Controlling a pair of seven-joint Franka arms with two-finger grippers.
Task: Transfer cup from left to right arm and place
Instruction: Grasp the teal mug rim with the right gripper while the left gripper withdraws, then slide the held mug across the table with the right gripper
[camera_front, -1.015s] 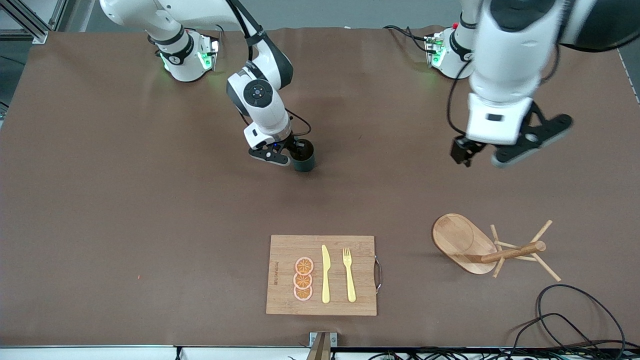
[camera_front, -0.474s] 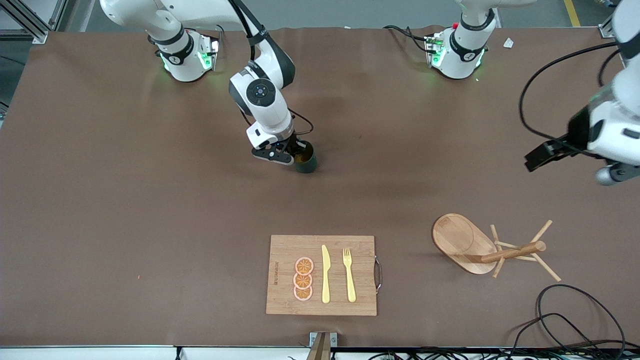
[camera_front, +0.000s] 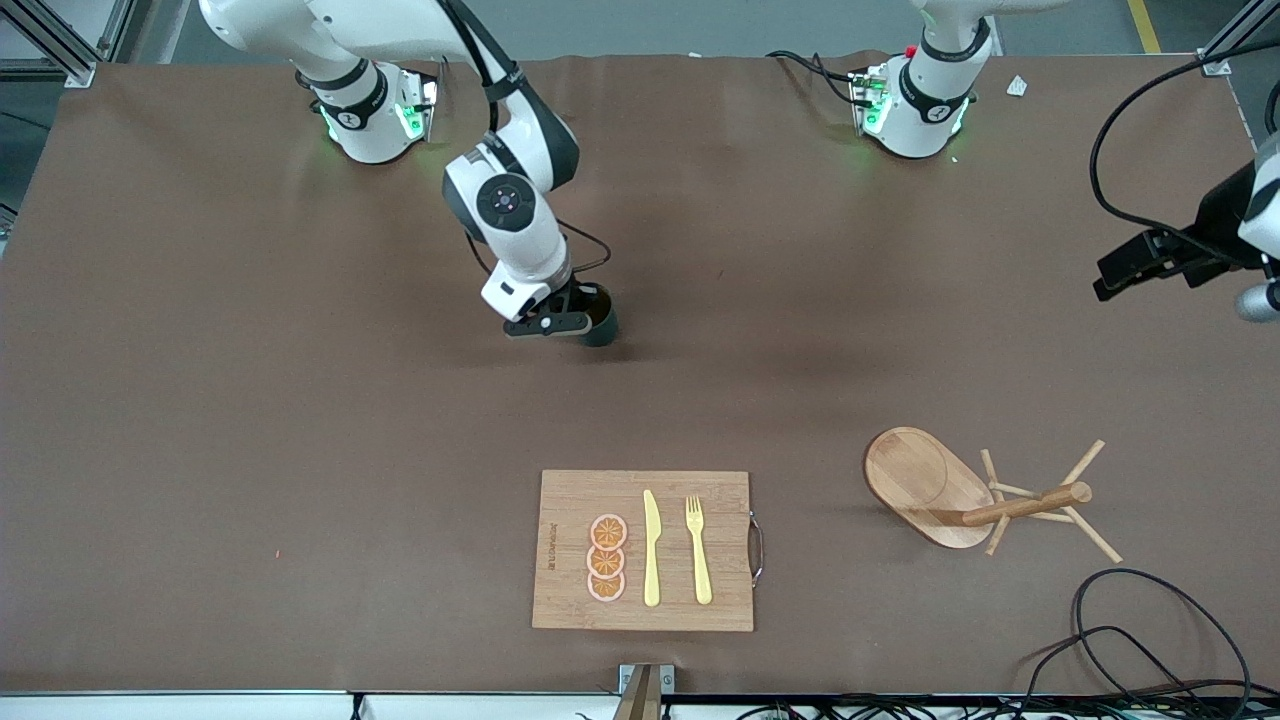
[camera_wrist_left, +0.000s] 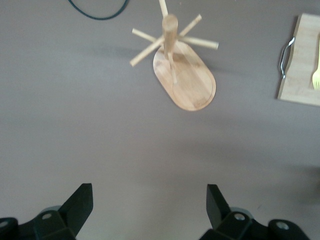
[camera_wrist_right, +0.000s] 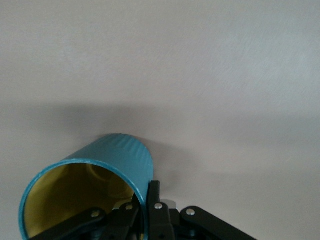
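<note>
The cup (camera_front: 600, 324), dark teal with a yellow inside, is held by my right gripper (camera_front: 578, 320) over the middle of the table, upright. In the right wrist view the cup (camera_wrist_right: 107, 165) appears with its mouth toward the camera, and my right gripper (camera_wrist_right: 145, 200) is shut on its rim wall, one finger inside and one finger (camera_wrist_right: 153, 197) outside. My left gripper (camera_front: 1140, 262) hangs open and empty over the left arm's end of the table. In the left wrist view its fingers (camera_wrist_left: 80, 200) stand wide apart over bare table, around the gripper's middle (camera_wrist_left: 149, 205).
A wooden mug rack (camera_front: 930, 485) stands nearer the front camera toward the left arm's end, and also shows in the left wrist view (camera_wrist_left: 185, 75). A cutting board (camera_front: 720, 500) with orange slices (camera_front: 606, 558), a knife and a fork lies near the front edge. Black cables (camera_front: 1150, 640) lie at the front corner.
My left arm has swung away from the middle out to its own end of the table. My right gripper has closed on the cup.
</note>
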